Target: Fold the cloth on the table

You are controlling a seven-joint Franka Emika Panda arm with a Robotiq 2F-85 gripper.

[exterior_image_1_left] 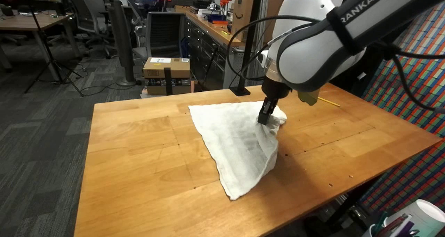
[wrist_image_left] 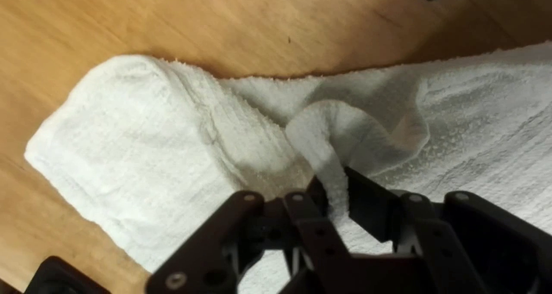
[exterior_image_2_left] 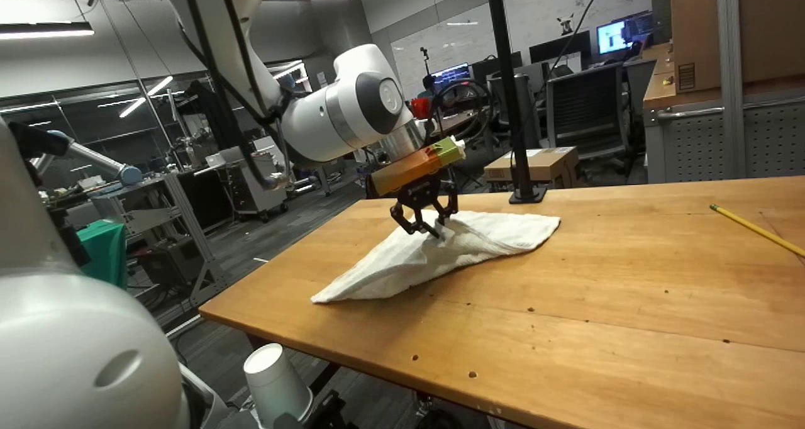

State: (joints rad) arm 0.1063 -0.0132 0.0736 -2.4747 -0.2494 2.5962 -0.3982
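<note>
A white cloth (exterior_image_1_left: 236,139) lies on the wooden table (exterior_image_1_left: 139,167). In an exterior view it spreads to a long point toward the front, with its right side folded over and bunched under the gripper. The cloth (exterior_image_2_left: 509,231) also shows in an exterior view as a low, ridged shape. My gripper (exterior_image_1_left: 263,120) points down at the cloth near its back right part; it also shows in an exterior view (exterior_image_2_left: 440,229). In the wrist view the gripper (wrist_image_left: 334,197) is shut on a narrow raised fold of the cloth (wrist_image_left: 125,151). A rounded flap lies on the left there.
A yellow pencil (exterior_image_1_left: 328,101) lies behind the arm on the table; it also shows in an exterior view (exterior_image_2_left: 758,229). A black post on a base (exterior_image_2_left: 527,195) stands at the table's far edge. White cups (exterior_image_2_left: 277,378) stand beyond the table near the robot base.
</note>
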